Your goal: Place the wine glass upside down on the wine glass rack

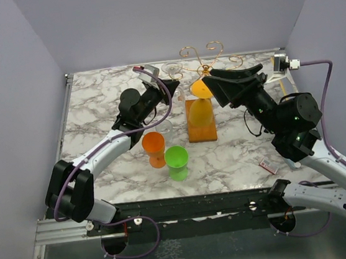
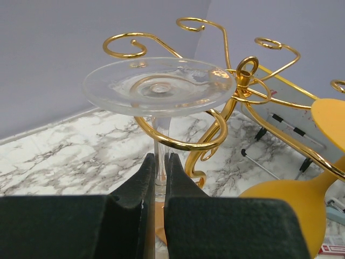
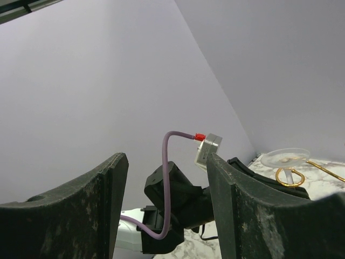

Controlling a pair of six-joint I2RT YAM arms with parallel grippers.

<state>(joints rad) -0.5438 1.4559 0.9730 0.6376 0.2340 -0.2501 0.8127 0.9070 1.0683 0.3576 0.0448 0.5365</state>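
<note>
The gold wire rack (image 1: 202, 56) stands on its brown wooden base (image 1: 202, 129) at the back middle. My left gripper (image 1: 169, 87) is shut on the stem (image 2: 160, 141) of a clear wine glass held upside down. The glass's round foot (image 2: 159, 86) is on top, level with a curled gold arm (image 2: 186, 144) that wraps around the stem. A yellow glass (image 1: 201, 90) hangs upside down on the rack, and it also shows in the left wrist view (image 2: 302, 199). My right gripper (image 1: 216, 82) is open and empty beside the rack (image 3: 164, 162).
An orange glass (image 1: 154, 146) and a green glass (image 1: 177, 161) stand upright on the marble table (image 1: 96, 113), left of the rack base. A small pink-and-white item (image 1: 268, 166) lies near the right front edge. Walls enclose the table.
</note>
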